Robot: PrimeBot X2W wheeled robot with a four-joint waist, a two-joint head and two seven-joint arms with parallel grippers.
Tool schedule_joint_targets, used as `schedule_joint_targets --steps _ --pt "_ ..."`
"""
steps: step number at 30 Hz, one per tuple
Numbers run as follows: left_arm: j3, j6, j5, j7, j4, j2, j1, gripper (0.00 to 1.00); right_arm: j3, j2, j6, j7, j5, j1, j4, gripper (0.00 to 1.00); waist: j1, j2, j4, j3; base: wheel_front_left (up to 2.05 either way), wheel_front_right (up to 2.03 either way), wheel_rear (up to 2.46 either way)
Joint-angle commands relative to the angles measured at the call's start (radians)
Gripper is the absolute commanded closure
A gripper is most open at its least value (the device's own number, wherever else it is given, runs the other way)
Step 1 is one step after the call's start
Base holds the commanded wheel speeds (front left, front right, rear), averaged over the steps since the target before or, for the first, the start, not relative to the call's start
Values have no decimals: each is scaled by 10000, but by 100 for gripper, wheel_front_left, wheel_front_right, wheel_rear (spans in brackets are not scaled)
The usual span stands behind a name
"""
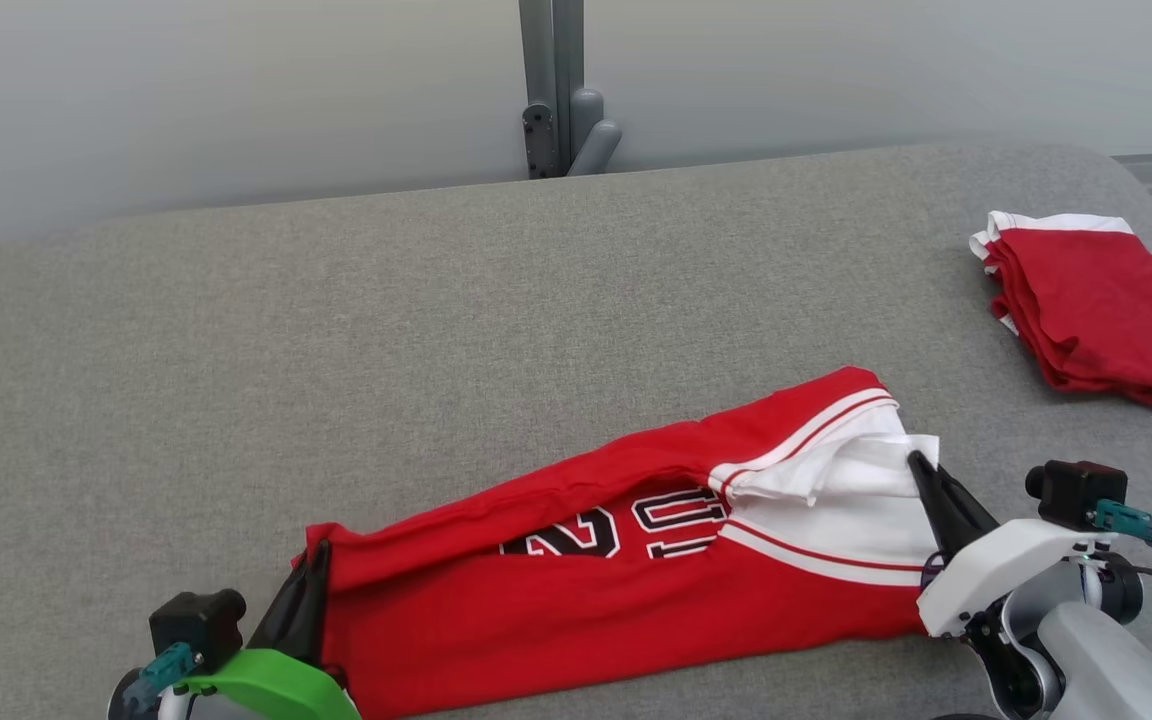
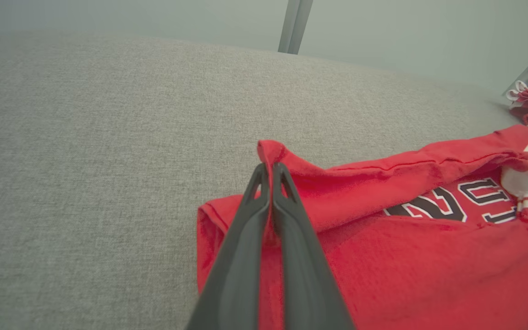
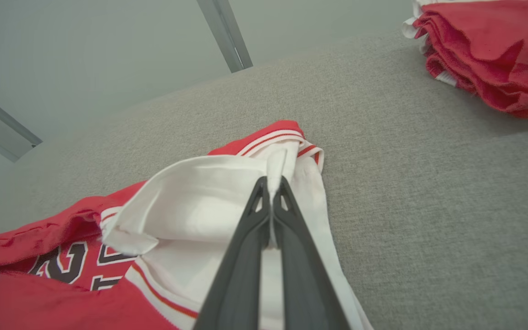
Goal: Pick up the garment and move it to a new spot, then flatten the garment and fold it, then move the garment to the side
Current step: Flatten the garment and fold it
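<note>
Showing the garment (image 1: 576, 590), a red jersey with white sleeves and black numerals, lying folded lengthwise across the near part of a grey padded table (image 1: 436, 300), slanting from near left to farther right. Pinching the red hem corner at the left end with the left gripper (image 2: 268, 166), fingers pressed together on a small raised tuck of cloth. Pinching a bunched fold of white sleeve at the right end with the right gripper (image 3: 272, 179), also pressed together on fabric. Weighing the risks: possibly gripping just one layer at the sleeve, so likely letting lower layers sag or peel open during a lift; possibly losing the thin hem tuck on the left under tension; possibly skewing the fold by pulling the two ends unevenly, given the slant and the rumpled upper flap along the far side; possibly dragging cloth over the coarse table covering and adding wrinkles. Surveying the room: finding wide bare table beyond and to the left of the jersey; not seeing the near table edge, so being unable to judge the margin on the robot's side; lying well apart from a second folded red-and-white pile (image 1: 1106, 320) at the far right, beside the table's rounded right corner, narrowing the set-down space there; standing clear of a grey post (image 1: 553, 90) behind the far edge.
</note>
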Motion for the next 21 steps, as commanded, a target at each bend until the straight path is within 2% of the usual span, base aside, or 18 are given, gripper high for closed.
schedule_joint_targets --steps 1,6,7,8,9,10,15,21 --pt "56 23 8 6 -65 4 159 100 -130 1 -3 -24 -65 138 31 100 1 0 24 -28 0 0 0" --pt "-13 23 -144 6 -154 -22 512 100 -492 175 -3 -25 -211 411 157 100 1 0 123 -117 0 0 0" --pt "-57 23 -177 6 -167 -15 556 92 -527 181 -3 -25 -263 439 169 100 1 0 135 -129 0 0 0" --pt "-87 23 -198 6 -195 -6 602 75 -576 216 -3 -25 -272 481 188 100 1 0 147 -134 0 0 0" --pt "-6 23 -183 6 -164 20 676 9 -609 253 -3 -25 -317 531 202 100 1 0 156 -138 0 0 0" --pt "165 23 -179 6 -67 2 784 0 -647 291 -3 -25 -359 559 212 100 1 0 162 -144 0 0 0" --pt "1500 45 617 5 -33 -362 1473 0 -764 502 -3 -25 -523 708 246 100 1 0 75 -169 0 0 0" --pt "2957 75 1981 6 -787 -1193 2255 0 -947 606 -3 -25 -690 956 306 100 1 0 113 -291 0 0 0"
